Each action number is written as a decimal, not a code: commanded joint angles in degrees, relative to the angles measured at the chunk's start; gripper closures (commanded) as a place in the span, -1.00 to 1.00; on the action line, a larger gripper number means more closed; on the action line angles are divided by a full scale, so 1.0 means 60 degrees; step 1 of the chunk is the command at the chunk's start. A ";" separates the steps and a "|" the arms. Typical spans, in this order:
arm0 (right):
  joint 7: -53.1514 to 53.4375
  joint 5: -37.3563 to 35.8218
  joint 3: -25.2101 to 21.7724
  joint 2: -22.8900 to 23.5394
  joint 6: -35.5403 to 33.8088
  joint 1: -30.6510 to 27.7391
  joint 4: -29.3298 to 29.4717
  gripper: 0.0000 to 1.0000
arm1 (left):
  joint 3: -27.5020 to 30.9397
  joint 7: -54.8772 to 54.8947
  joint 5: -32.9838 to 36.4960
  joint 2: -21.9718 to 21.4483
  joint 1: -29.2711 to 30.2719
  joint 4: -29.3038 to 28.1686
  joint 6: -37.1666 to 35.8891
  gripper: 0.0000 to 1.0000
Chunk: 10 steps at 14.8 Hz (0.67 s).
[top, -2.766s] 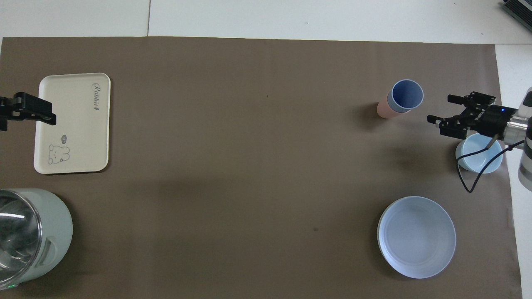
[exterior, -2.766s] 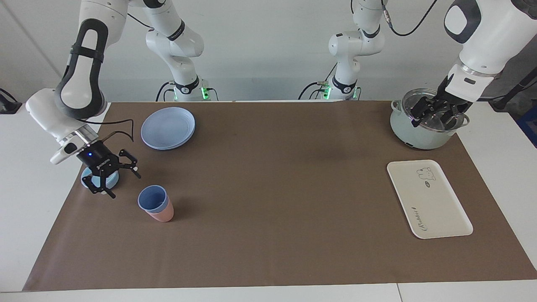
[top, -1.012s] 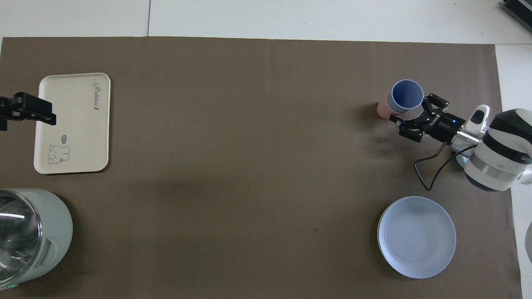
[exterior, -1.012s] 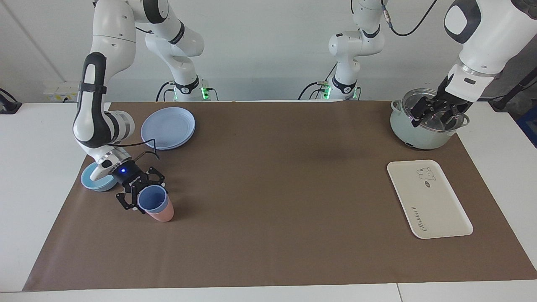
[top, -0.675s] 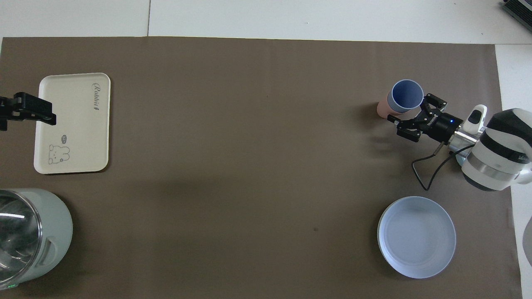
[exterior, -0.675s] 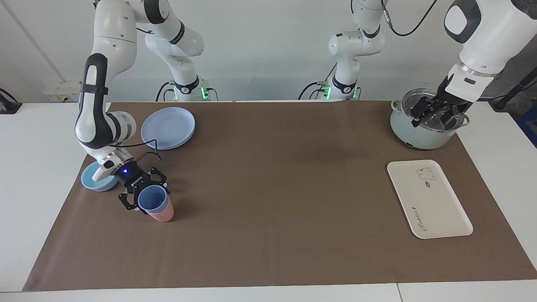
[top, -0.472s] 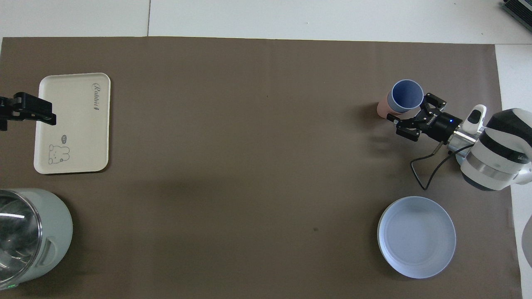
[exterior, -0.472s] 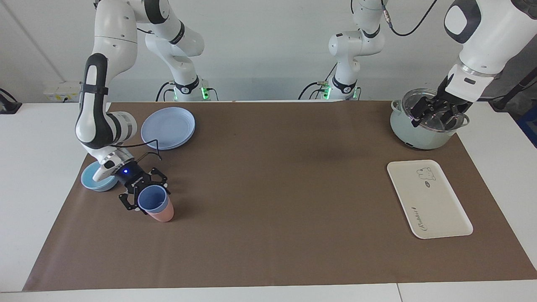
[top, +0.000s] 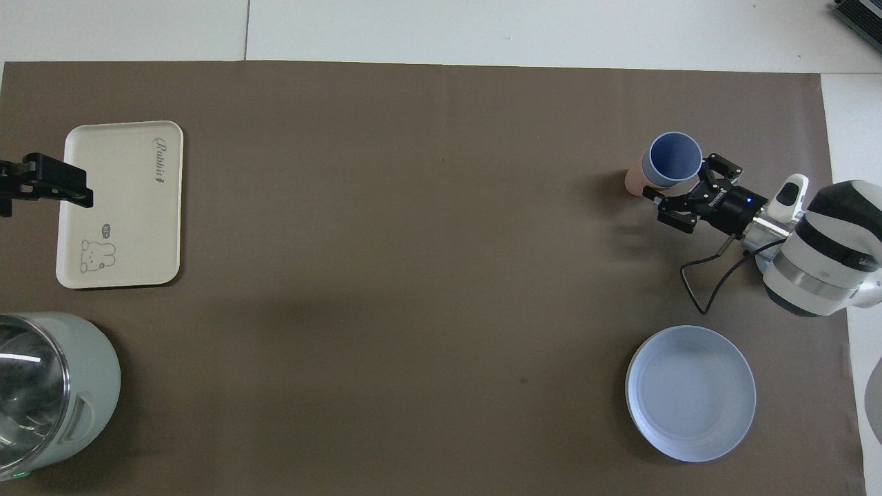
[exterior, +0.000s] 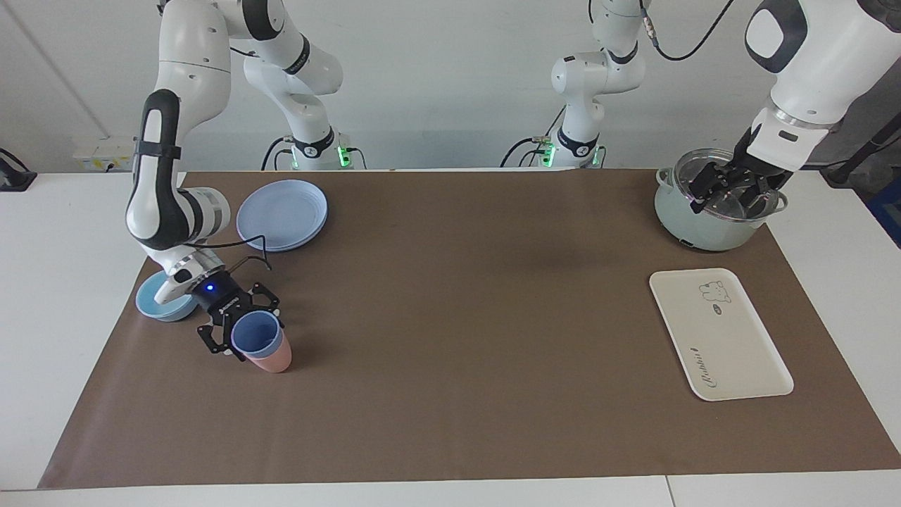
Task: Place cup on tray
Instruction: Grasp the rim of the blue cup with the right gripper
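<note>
The periwinkle-blue cup [exterior: 257,335] stands nested in a salmon-pink tumbler [exterior: 272,361] toward the right arm's end of the table; it also shows in the overhead view [top: 674,157]. My right gripper [exterior: 243,325] is open and low at the stack, one finger on each side of it; it also shows in the overhead view [top: 689,184]. The cream tray [exterior: 732,338] with the bear drawing lies bare toward the left arm's end, and shows in the overhead view too [top: 131,207]. My left gripper [exterior: 728,191] waits open high over the tray.
A light-blue bowl [exterior: 156,304] sits beside the right gripper's wrist. Round blue plates [exterior: 281,213] lie nearer to the robots than the cups. A pale green pot [exterior: 704,225] with a glass lid stands nearer to the robots than the tray.
My right gripper came down from over the bowl to the cup stack, and now holds still there. The left arm has not moved.
</note>
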 commanded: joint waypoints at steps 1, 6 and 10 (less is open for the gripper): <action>-0.0408 0.0432 0.0017 0.0008 0.0168 0.0083 -0.0081 -1.00 | -0.0008 0.0127 -0.0074 -0.0299 0.0037 -0.0374 0.0199 -1.00; -0.0408 0.0652 0.0017 0.0022 0.0182 0.0215 -0.0081 -1.00 | -0.0008 0.0083 -0.0074 -0.0313 0.0022 -0.0389 0.0155 -1.00; -0.0612 0.0652 0.0017 0.0022 0.0182 0.0215 -0.0052 -0.21 | -0.0008 0.0083 -0.0074 -0.0313 0.0052 -0.0389 0.0184 -1.00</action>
